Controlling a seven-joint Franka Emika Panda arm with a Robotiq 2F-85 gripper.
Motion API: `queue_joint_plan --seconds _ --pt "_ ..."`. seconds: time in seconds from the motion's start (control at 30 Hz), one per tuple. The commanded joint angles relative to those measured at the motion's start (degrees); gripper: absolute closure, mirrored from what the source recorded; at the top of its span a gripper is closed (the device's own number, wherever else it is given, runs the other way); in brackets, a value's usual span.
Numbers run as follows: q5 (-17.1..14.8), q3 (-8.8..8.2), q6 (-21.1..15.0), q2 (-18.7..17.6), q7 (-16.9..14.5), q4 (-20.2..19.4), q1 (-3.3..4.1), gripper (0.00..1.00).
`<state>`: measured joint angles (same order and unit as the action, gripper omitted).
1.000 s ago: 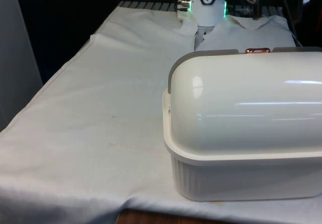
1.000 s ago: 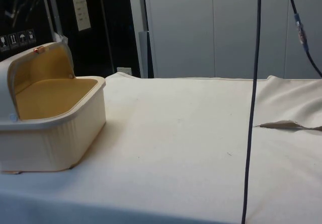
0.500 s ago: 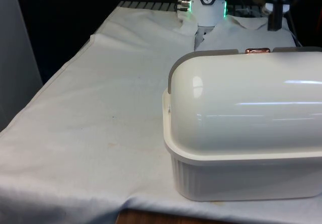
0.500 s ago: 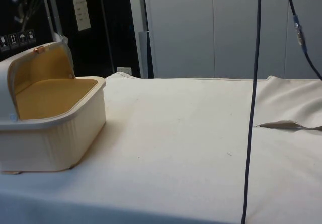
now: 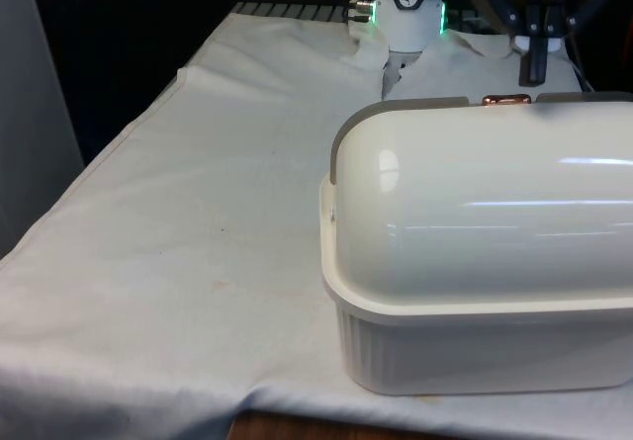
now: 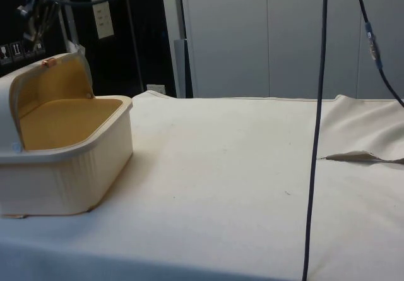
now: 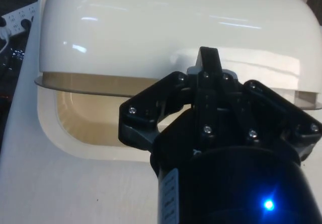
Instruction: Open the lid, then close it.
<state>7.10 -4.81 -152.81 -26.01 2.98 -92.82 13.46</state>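
A white bread box (image 5: 475, 361) stands at the front view's right, its back to that camera. Its domed roll lid (image 5: 485, 193) is rolled back, so the tan inside (image 6: 69, 120) lies open in the side view. A small copper handle (image 5: 505, 99) sits on the lid's grey edge at the top. My black gripper (image 5: 531, 72) hangs just above and slightly to the front view's right of that handle, apart from it. In the wrist view the fingers (image 7: 208, 63) are pressed together with nothing between them, pointing at the lid's rim (image 7: 100, 85).
The white cloth (image 5: 198, 222) covers the table, with free room to the front view's left of the box. A black cable (image 6: 315, 129) hangs down in the side view, and a cloth fold (image 6: 360, 157) lies at that view's right.
My gripper has come down into the front view, from above the box to just over the copper handle. The box and its lid have not moved.
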Motion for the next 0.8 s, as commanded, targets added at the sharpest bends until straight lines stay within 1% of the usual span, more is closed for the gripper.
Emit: queue_joint_plan --seconds 0.0,0.1,0.13,0.17,0.4,0.43,0.47,0.53,0.67,0.7,0.73,0.77 --pt "-0.34 0.40 -0.46 0.23 -0.40 -0.52 -0.23 1.00" --pt "-0.29 0.34 -0.52 0.17 -0.52 -0.92 -0.17 1.00" --pt "0.00 0.00 0.00 0.00 -0.06 -0.52 0.00 1.00" --pt "-0.29 0.34 -0.52 0.17 -0.52 -1.09 -0.17 1.00" --pt "-0.29 0.29 0.00 -0.11 -0.63 -1.03 -0.11 1.00" --pt "0.06 0.00 0.00 -0.11 -0.34 -1.03 0.06 1.00" --pt "-0.29 0.29 0.06 -0.11 -0.63 -1.03 -0.11 1.00" --pt "-0.23 0.29 0.23 -0.11 -0.63 -1.03 -0.06 1.00" --pt "-0.34 0.40 0.74 -0.29 -0.86 -0.92 -0.17 1.00" --pt "-0.40 0.46 0.86 -0.29 -0.92 -0.92 -0.17 1.00" --pt "0.06 0.00 0.52 -0.17 -0.34 -1.03 0.06 1.00" --pt "-0.46 0.46 0.97 -0.29 -0.97 -0.92 -0.23 1.00"
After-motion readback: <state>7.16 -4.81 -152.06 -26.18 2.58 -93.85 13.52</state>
